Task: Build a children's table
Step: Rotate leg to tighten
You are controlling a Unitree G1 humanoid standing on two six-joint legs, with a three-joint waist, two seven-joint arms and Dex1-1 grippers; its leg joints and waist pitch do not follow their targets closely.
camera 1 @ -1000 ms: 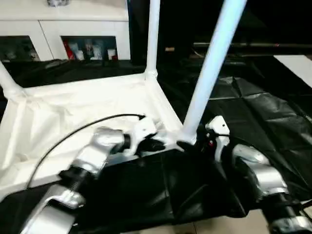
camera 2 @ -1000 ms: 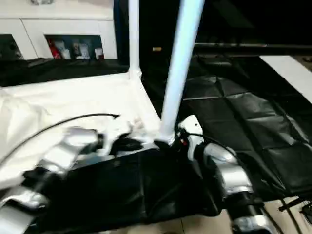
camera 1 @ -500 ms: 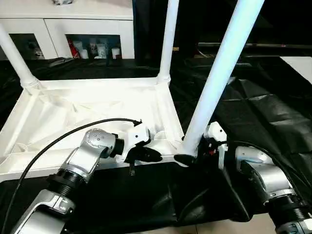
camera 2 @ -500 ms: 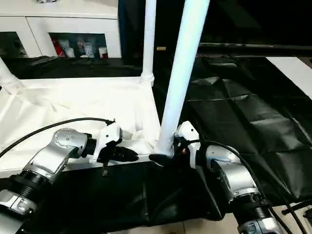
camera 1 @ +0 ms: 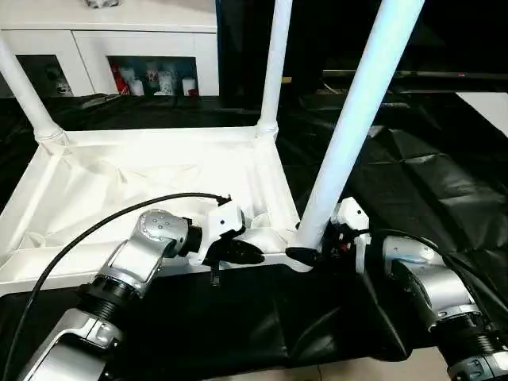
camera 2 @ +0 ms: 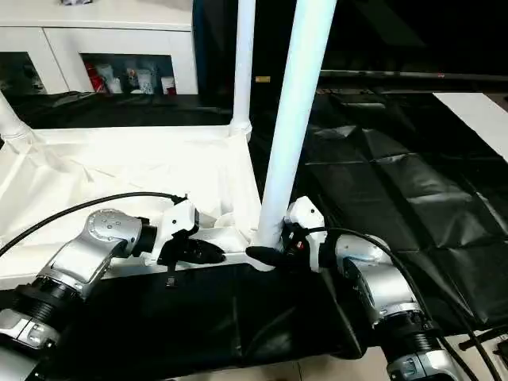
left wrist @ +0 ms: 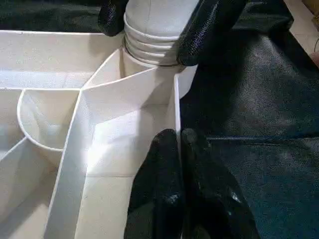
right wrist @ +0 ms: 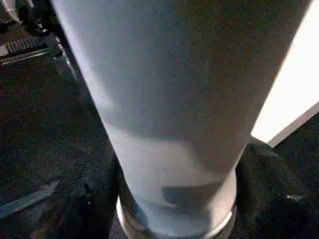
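At the near right corner of the upturned children's table [camera 1: 159, 178], the right hand [camera 1: 311, 252] has its two black fingers [left wrist: 207, 30] set on either side of the foot of the near leg [camera 1: 353, 119], at the ribbed collar where it enters the corner socket; whether they press on it or only flank it I cannot tell. Just beside that corner, along the near rim, the left hand [camera 1: 238, 252] is clenched, its fingertips [left wrist: 169, 149] pressed together with the thin rim wall pinched between them, as the left wrist view shows. Beyond that corner, the white top lies underside up, ribs showing, on the black-draped table [camera 1: 413, 175]. Two more legs [camera 1: 274, 63] stand upright in the far corners. Behind the far rim stands a white cabinet [camera 1: 111, 40] with glass doors.
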